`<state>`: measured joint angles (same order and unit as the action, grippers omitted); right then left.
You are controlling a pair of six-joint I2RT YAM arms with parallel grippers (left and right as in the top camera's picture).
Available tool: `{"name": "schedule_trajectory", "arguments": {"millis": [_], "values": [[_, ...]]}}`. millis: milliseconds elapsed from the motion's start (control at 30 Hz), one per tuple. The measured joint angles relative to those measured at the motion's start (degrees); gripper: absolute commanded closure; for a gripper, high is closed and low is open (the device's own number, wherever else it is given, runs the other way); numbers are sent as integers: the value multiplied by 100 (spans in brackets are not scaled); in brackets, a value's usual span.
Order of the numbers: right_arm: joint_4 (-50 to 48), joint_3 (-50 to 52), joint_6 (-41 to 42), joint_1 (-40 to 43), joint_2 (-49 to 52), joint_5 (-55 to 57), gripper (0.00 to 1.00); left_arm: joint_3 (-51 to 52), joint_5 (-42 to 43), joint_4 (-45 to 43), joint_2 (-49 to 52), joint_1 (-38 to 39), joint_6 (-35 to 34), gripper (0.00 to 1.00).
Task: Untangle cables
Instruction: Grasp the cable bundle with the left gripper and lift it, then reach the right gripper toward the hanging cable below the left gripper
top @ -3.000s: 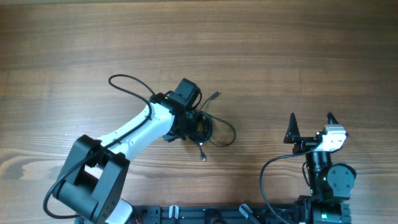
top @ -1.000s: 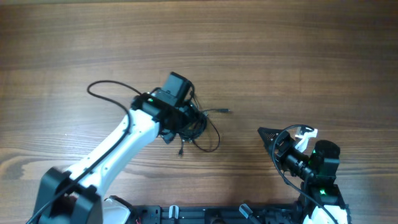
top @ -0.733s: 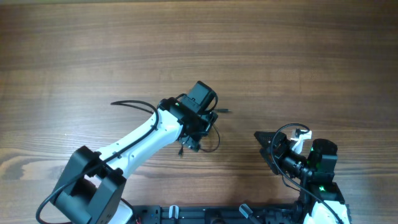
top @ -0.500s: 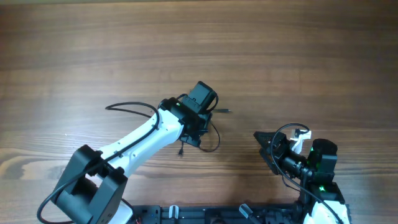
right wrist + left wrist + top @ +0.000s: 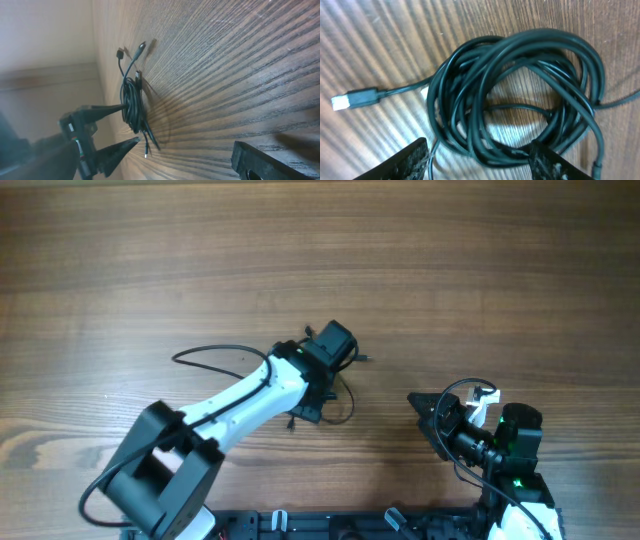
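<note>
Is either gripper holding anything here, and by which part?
Nothing is gripped. The left gripper stands open astride the near side of the cables; the right gripper is open and empty.

We see a tangled coil of thin, glossy black cables [image 5: 460, 105] on a warm brown wooden table [image 5: 450, 260] streaked with darker grain. One black plug [image 5: 362, 97] ends in a pale silvery tip. The left gripper [image 5: 479, 145] is matte black and faintly speckled; its arm [image 5: 250, 392] is white with black joints
</note>
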<state>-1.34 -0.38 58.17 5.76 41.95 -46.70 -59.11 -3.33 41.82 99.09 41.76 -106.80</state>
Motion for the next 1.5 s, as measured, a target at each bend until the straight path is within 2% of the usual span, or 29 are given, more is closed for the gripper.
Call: {"name": "schedule_trajectory", "arguments": {"millis": [67, 100, 133, 233, 300, 433, 567, 633, 667, 800, 933, 1067, 1167, 1267, 1367, 1433, 1500], "values": [[0, 0, 0, 0, 0, 0, 0, 0, -48, -142, 166, 79, -42, 75], [0, 0, -2, 0, 0, 0, 0, 0, -70, -214, 236, 120, -48, 93], [0, 0, 0, 0, 0, 0, 0, 0, -85, -240, 293, 160, -46, 96], [2, 0, -2, 0, 0, 0, 0, -2, -116, -186, 299, 199, 98, 96], [2, 0, -2, 0, 0, 0, 0, 0, -114, -127, 256, 63, 492, 96], [4, 0, -452, 0, 0, 0, 0, 7, -118, -92, -245, -629, 2144, 96], [-9, 0, -870, 0, 2, -101, 0, 7, 398, 90, -1519, -1178, 5403, 96], [-223, 2, -992, 0, 15, -273, 0, 7, 640, 236, -1869, -1187, 6183, 96], [-350, 4, -1045, 0, 17, -310, 0, 7, 850, 374, -2212, -1187, 6909, 96], [-1327, 2, -1231, 0, 22, -321, 0, 7, 1078, 481, -2846, -1187, 7949, 96], [-2079, -28, -1467, 0, 22, -433, 4, 7, 1051, 483, -3241, -1187, 8273, 96], [-2050, -562, -1818, 0, 28, -472, 7, 7, 1047, 481, -3309, -1187, 8225, 96], [-1451, -1517, -2175, 0, 22, -466, 9, 7, 1047, 422, -3309, -1187, 8142, 96], [-317, -2282, -2715, -63, 22, -433, 8, 9, 1047, 282, -3309, -1187, 7862, 96], [612, -2597, -3270, -374, 20, -378, 9, 9, 1054, 138, -3309, -1187, 7587, 96], [879, -2614, -3506, -710, 22, -243, 9, 9, 1117, 68, -3309, -1187, 7486, 96], [925, -2614, -3606, -1126, 20, -66, 14, 9, 1276, 37, -3309, -1187, 7503, 96]]}}
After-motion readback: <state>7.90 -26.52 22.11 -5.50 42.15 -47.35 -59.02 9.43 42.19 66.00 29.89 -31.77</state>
